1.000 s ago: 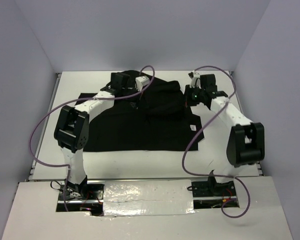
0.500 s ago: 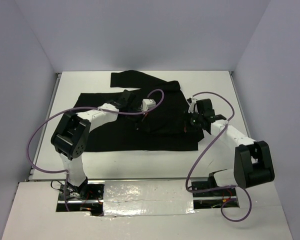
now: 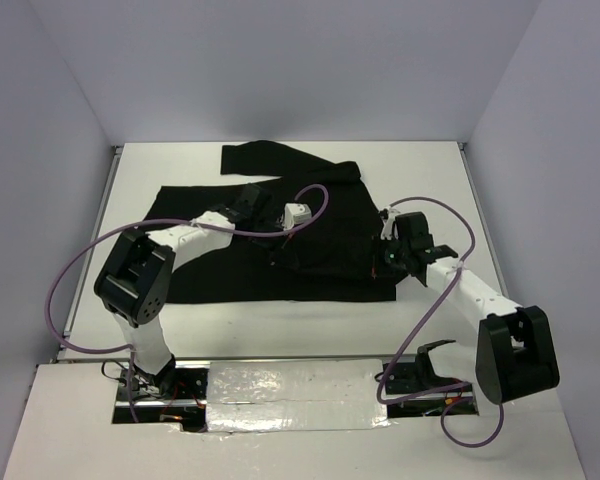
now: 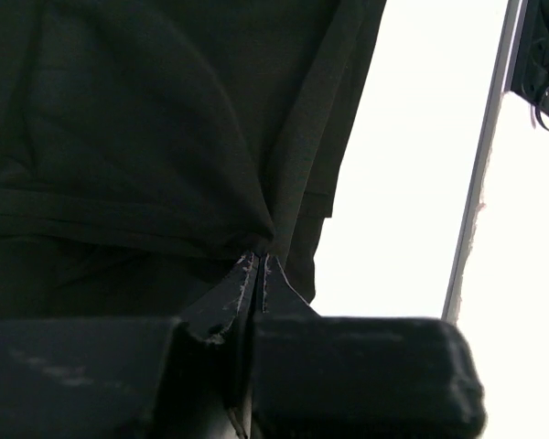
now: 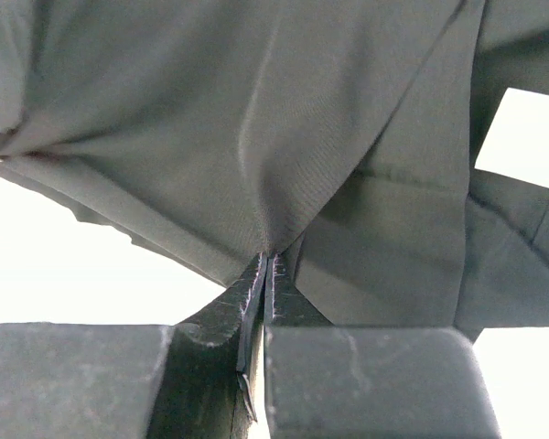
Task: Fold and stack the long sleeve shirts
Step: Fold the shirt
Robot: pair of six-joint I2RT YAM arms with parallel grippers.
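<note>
Shirt (image 3: 230,272) is lying spread across the middle of the overhead view on the table (image 3: 435,180), its upper part bunching. The left claw (image 4: 259,262) and right claw (image 5: 265,262) are each clenching a pinched fold of it. Judging from this, both should be travelling level and together, holding the cloth taut so the fold lands straight.

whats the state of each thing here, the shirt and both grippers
black shirt: lying on the table, partly folded over, pinched at two spots
left gripper: shut on a fold of the black shirt
right gripper: shut on a fold of the black shirt
</note>
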